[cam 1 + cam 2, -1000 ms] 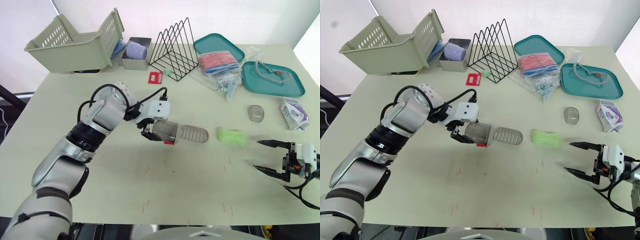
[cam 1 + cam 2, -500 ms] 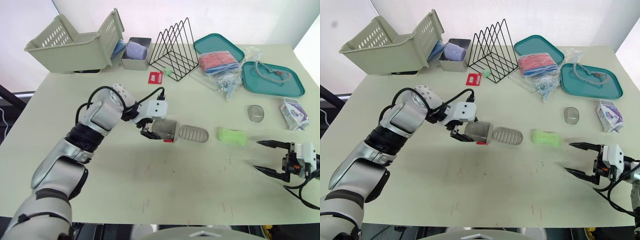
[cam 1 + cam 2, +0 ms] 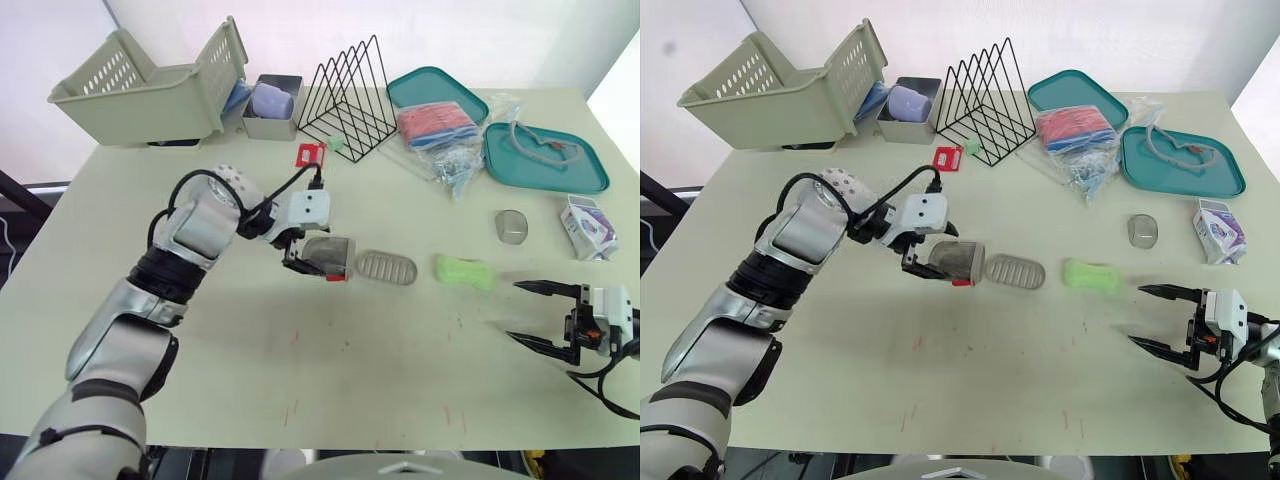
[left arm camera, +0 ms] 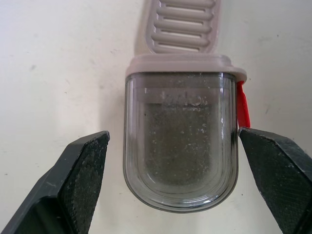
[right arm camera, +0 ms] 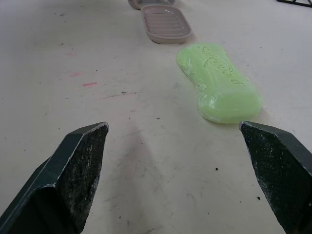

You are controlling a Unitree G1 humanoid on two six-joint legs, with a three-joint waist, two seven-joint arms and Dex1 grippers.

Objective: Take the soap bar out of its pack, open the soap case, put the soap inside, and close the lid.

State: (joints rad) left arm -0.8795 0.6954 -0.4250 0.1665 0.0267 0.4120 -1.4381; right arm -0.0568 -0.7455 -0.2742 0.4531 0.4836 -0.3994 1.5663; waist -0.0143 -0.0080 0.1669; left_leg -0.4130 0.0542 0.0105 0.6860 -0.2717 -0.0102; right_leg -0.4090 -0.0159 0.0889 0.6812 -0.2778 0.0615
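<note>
Soap [image 3: 465,271] is out, case [image 3: 386,267] open, lid [image 4: 181,146] between the open left jaws. Soap lies before the open right jaws, not in yet.

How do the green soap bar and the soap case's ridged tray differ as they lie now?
The soap bar is bright green and solid, with a pinched waist; the ridged tray is beige, a shallow ribbed oval. The soap bar lies alone; the ridged tray adjoins the clear lid, which sits between the open fingers of the left gripper. Both lie flat on the table, apart from each other.
</note>
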